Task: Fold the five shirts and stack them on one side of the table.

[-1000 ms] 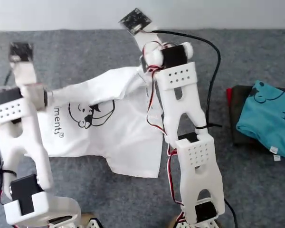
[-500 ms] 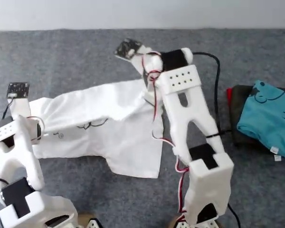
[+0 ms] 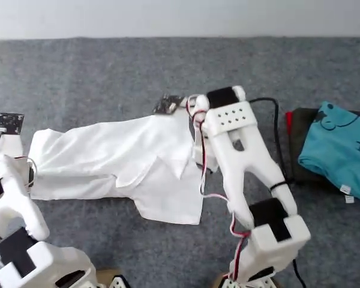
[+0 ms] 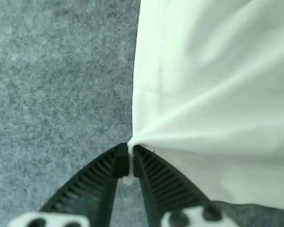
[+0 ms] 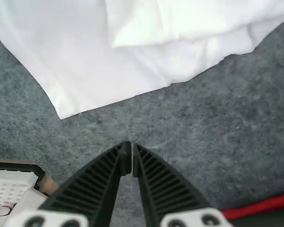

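In the middle of the grey bench (image 3: 78, 72) lies the white shirt (image 3: 120, 159), partly folded. The left gripper (image 4: 129, 163) is closed on its left edge. The right gripper (image 5: 131, 158) is closed and holds nothing, over bare bench near the shirt's right edge.

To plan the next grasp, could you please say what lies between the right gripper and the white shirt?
Bare grey table cover separates the right gripper from the white shirt, seen in the right wrist view.
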